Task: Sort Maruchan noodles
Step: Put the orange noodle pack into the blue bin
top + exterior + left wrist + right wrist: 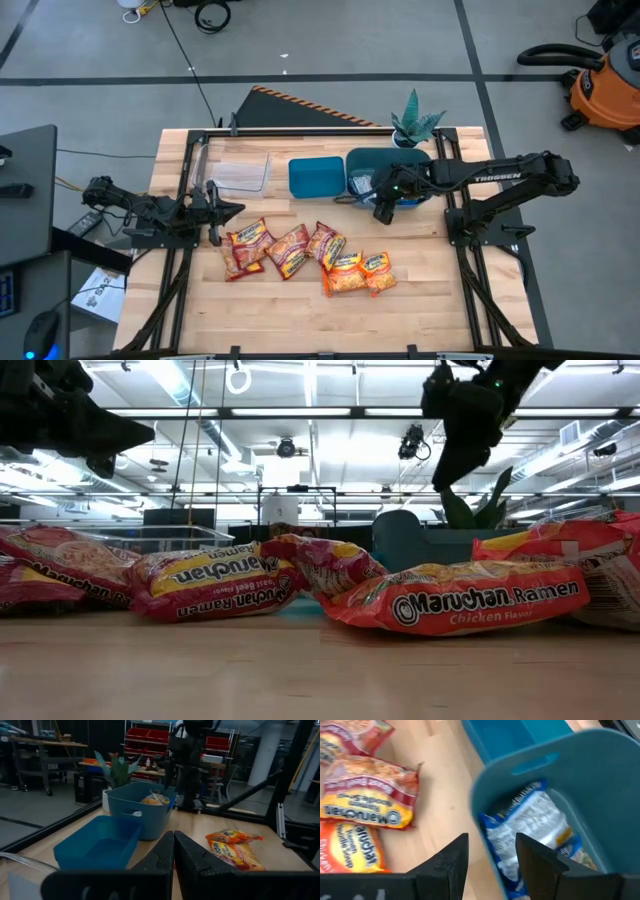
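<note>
Several red and orange Maruchan packets lie flat in a loose row on the wooden table: red ones and orange ones. A blue-and-white packet lies inside the deeper teal bin. My right gripper is open and hangs in the air over that bin's near-left rim, well above it in the low view. My left gripper is shut and empty, hovering left of the red packets.
A shallower teal bin sits left of the deeper one, with a clear plastic tray farther left. A potted plant stands at the far edge. Bare wood lies near the front edge.
</note>
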`<state>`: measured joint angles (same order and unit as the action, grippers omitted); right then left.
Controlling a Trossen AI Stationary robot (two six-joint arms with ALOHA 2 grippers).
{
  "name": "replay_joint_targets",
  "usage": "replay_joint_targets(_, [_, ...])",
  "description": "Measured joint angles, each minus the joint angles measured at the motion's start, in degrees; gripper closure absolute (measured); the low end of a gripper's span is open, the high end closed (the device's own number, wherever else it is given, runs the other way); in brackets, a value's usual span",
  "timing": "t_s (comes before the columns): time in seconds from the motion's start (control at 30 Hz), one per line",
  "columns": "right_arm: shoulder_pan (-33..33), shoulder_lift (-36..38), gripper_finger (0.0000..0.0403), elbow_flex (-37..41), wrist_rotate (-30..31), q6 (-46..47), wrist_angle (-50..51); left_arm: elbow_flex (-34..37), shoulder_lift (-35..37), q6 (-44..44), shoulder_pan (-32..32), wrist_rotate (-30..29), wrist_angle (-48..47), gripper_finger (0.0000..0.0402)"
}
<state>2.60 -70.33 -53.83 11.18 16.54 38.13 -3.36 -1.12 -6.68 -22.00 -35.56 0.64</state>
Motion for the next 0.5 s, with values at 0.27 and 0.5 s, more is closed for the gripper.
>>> replay_joint_targets(0.27, [-9.83,-2.16,0.0236,-0.4,-4.99,4.55,0.93,0.02,-0.01,-0.11,0.02,-4.73,-0.15,0.0386])
replay_joint_targets(0.5, [-20.05,-2.18,0.0236,3.36,1.1,10.12,-2.21,0.0,-0.01,-0.15,0.02,-4.74,-0.02,0.0386])
